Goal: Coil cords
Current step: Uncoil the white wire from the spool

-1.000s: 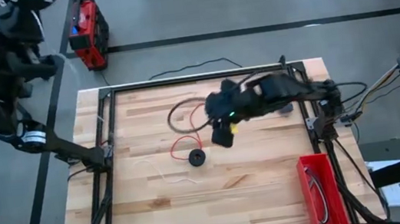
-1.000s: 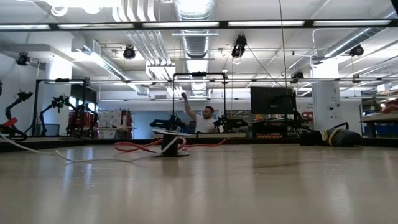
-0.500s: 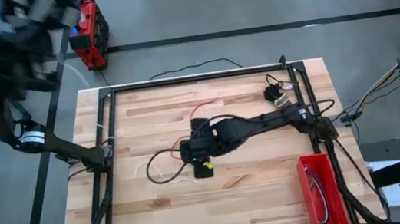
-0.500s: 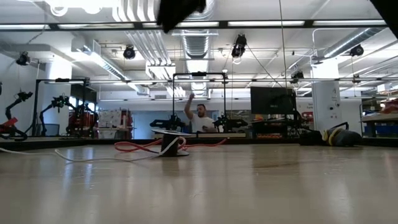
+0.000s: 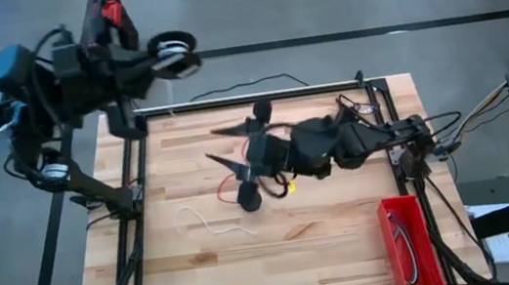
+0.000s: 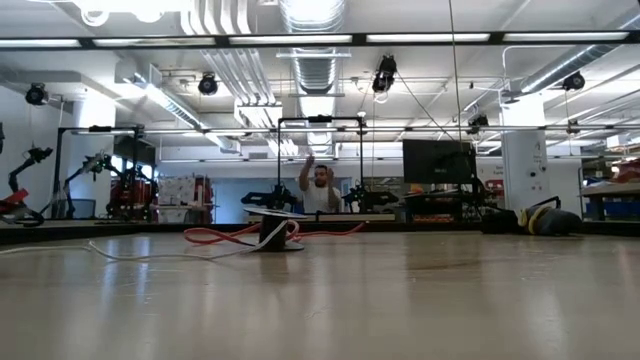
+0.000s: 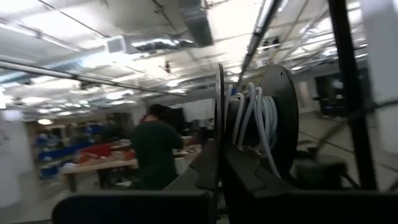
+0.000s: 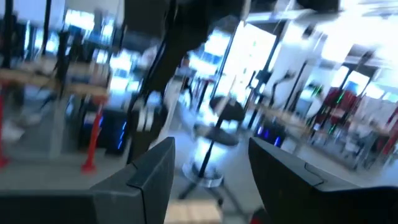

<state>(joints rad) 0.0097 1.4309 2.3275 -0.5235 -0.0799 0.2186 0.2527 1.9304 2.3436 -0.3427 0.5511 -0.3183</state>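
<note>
Cords first: nearest you, the white cord [image 5: 208, 223] lies loose on the table [image 5: 328, 251]; beyond it the red cord [image 5: 230, 183] loops around a small dark spool [image 5: 250, 198]. Just past these your right tool [image 5: 257, 148] hovers with fingers spread, gripping nothing. Farthest, off the table's back-left corner, your left tool [image 5: 174, 55] is clamped on a reel [image 7: 258, 124] wound with pale cable. Descending here could snag the red loop and drag the spool.

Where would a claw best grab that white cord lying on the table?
Probably from straight above, at the middle of the white cord. It lies flat in a loose wavy line on bare wood, apart from the red cord, so pinching across its thin width looks easiest.
</note>
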